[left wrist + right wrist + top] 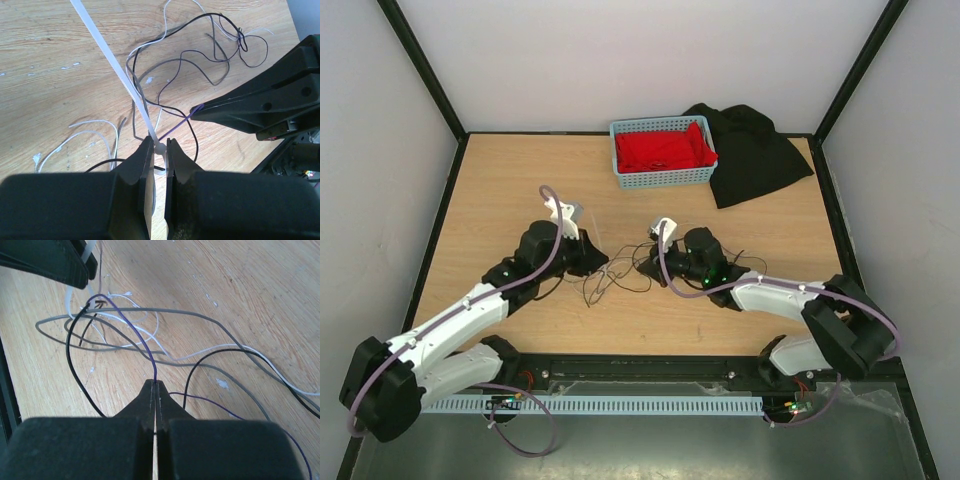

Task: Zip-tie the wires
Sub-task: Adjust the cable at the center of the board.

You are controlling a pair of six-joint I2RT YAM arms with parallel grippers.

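Left gripper (159,146) pinched the zip tie (112,62) at its head. Right gripper (155,386) clamped one purple wire (131,330). Risk: that thin strand could slip free, and the loose wires (200,360) could miss the loop.

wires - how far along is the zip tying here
Done: wires are gathered through the zip tie's loop, which is not yet tight. In hand: the left fingers pinch one end of the white zip tie, whose strap forms a loop below them with its tail sticking out straight, while the right fingers are shut on one purple wire. Left: gather any stray strands into the loop and pull the strap tight.
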